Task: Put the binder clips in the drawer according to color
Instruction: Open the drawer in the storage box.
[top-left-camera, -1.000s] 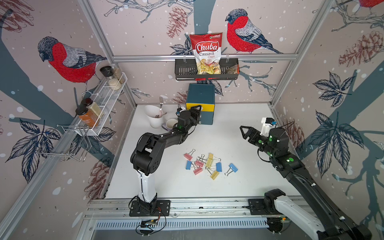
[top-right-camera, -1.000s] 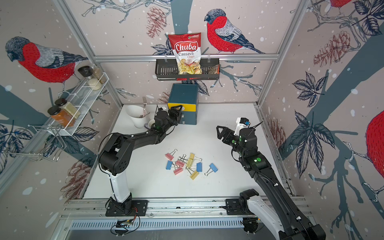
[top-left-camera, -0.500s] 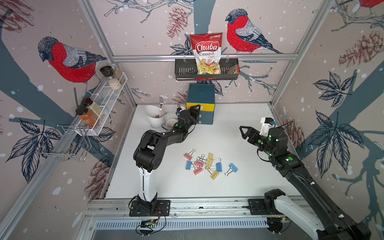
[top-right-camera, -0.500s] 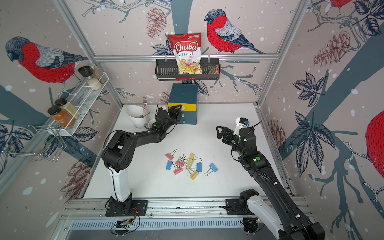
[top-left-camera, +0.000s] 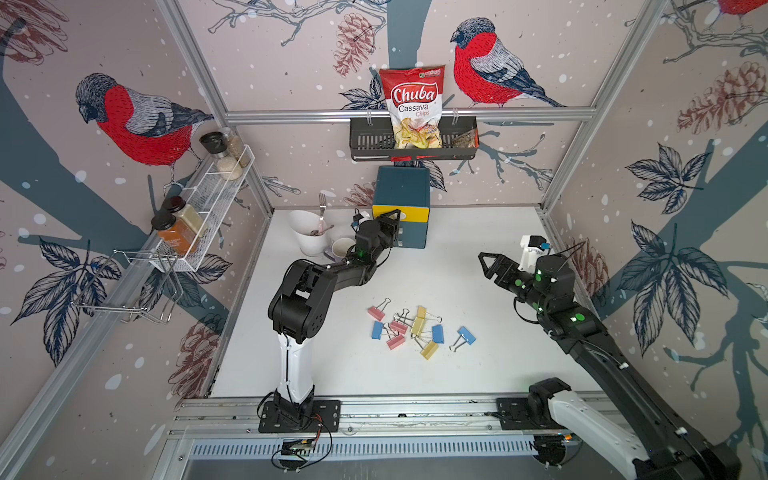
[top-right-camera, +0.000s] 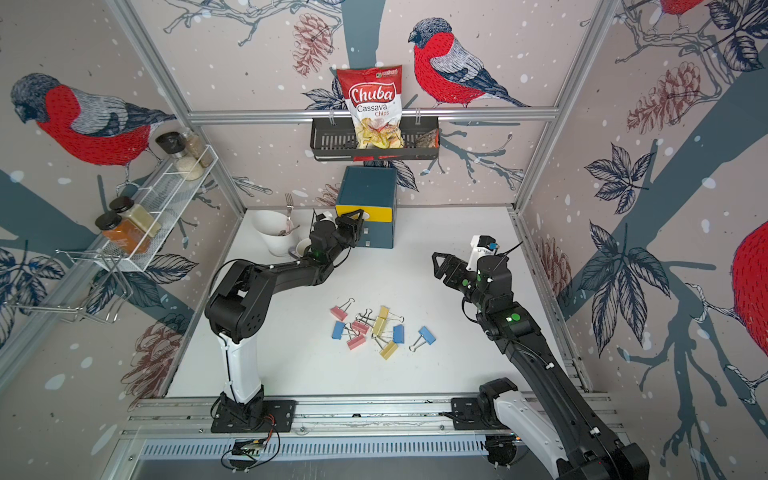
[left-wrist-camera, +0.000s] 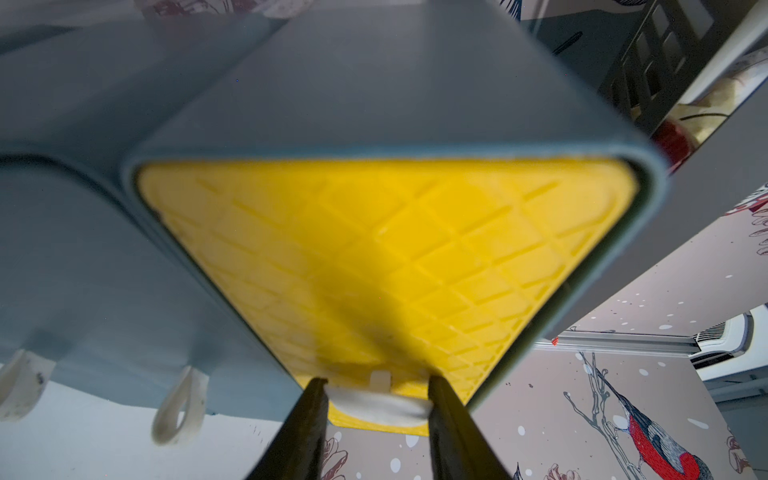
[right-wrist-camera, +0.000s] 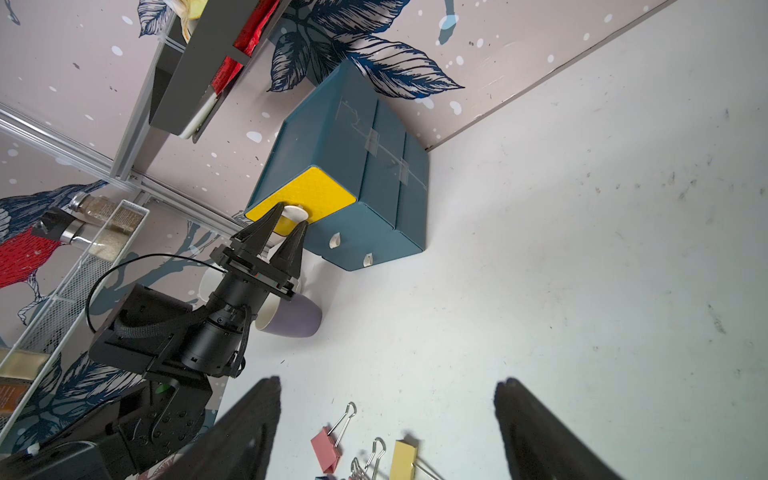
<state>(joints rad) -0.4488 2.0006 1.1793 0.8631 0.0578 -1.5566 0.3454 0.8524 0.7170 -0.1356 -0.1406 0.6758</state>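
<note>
Top views: spotting the binder clips (top-left-camera: 415, 328) in a loose heap mid-counter (top-left-camera: 478, 374), pink, blue and yellow, wire handles tangled, well apart from the drawer (top-left-camera: 401, 187) at the back wall. Left end effector (top-left-camera: 394, 215) right up against the top drawer. Right end effector (top-left-camera: 482, 264) hovering wide open, empty, toward the counter's right side.

Left wrist: reading left end effector (left-wrist-camera: 377, 384) as closing on the white top pull (left-wrist-camera: 376, 405), fingers (left-wrist-camera: 307, 415) at both its ends. Glossy quilted yellow front (left-wrist-camera: 395, 249), flush in a rounded teal shell (left-wrist-camera: 374, 83), so not yet opened. Pull a thin, soft-looking loop. Risk: shallow bite on a floppy tab, likely to slip off on pull-back. Off-axis tug likely to drag or tip the light-looking chest instead of sliding the drawer.

Right wrist: confirming jaws spread, nothing between. Purple mug (right-wrist-camera: 291, 320) just beside the left arm, so possible knock on retreat. Clips (right-wrist-camera: 328, 446) below: smooth bodies, probably painted metal, with springy interlocked loops. Expecting to snag two at once or mix colours.
</note>
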